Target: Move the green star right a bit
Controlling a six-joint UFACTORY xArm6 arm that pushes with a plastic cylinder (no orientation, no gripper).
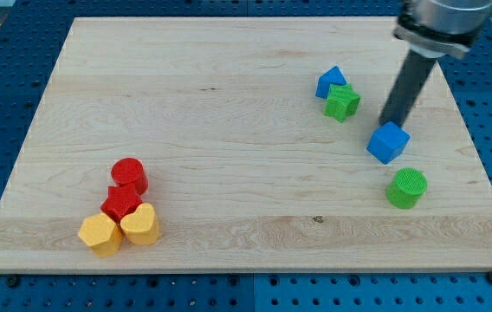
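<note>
there are no jaws on this arm, only a straight dark rod, so nothing is grasped or clamped; my tip (pixel 392 122) comes down from the view's top right and ends on the wooden surface (pixel 229 104) just above the blue cube (pixel 388 142), so close to that block's upper edge that i cannot tell whether it touches it or stands a hair apart. the green star (pixel 342 102) lies to the view's left of my tip, near it but clearly apart, with bare wood between them, in the upper right part of the surface. a second blue block (pixel 330 81), angular with a peaked top, sits against the star's upper left side, the two touching or nearly so. below the blue cube, toward the view's bottom right, stands a green cylinder (pixel 407 187), close to the cube but separate from it. far off at the view's lower left is a tight cluster: a red cylinder (pixel 130 174) at the top, a red star-like block (pixel 122 203) directly below and against it, and under that two yellow blocks side by side, a yellow hexagon-like block (pixel 100 233) on the left and a yellow heart-like block (pixel 141 225) on the right, both pressed up to the red one.
</note>
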